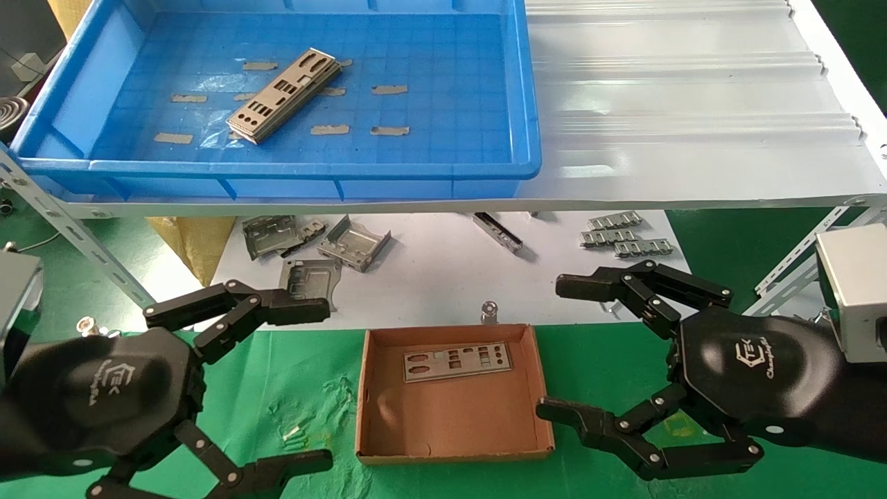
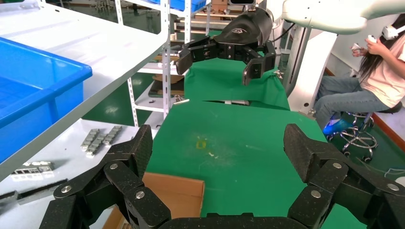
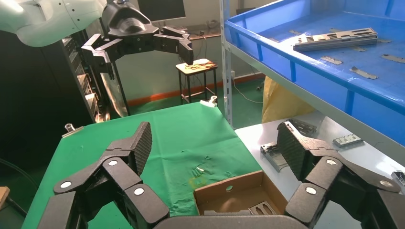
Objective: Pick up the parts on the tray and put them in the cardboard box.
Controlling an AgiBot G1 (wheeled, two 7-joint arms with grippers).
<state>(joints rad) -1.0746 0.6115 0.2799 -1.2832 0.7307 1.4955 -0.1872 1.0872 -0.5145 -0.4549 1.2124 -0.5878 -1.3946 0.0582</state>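
Note:
A stack of flat silver-grey parts (image 1: 284, 95) (image 3: 335, 39) lies tilted in the blue tray (image 1: 527, 104) (image 3: 267, 43) on the upper shelf. One more part (image 1: 457, 362) (image 3: 267, 208) rests flat in the brown cardboard box (image 1: 450, 416) (image 3: 229, 183) (image 2: 174, 193) on the green cloth below. My left gripper (image 1: 326, 384) (image 2: 217, 145) hovers open to the left of the box, holding nothing. My right gripper (image 1: 551, 346) (image 3: 215, 140) hovers open just right of the box, also empty.
Bent grey brackets (image 1: 315, 246) and ribbed silver strips (image 1: 620, 235) lie on the white sheet under the shelf. A slotted shelf frame (image 1: 69, 229) runs along the left, another (image 1: 804, 256) at the right. A person (image 2: 377, 67) sits beyond the table.

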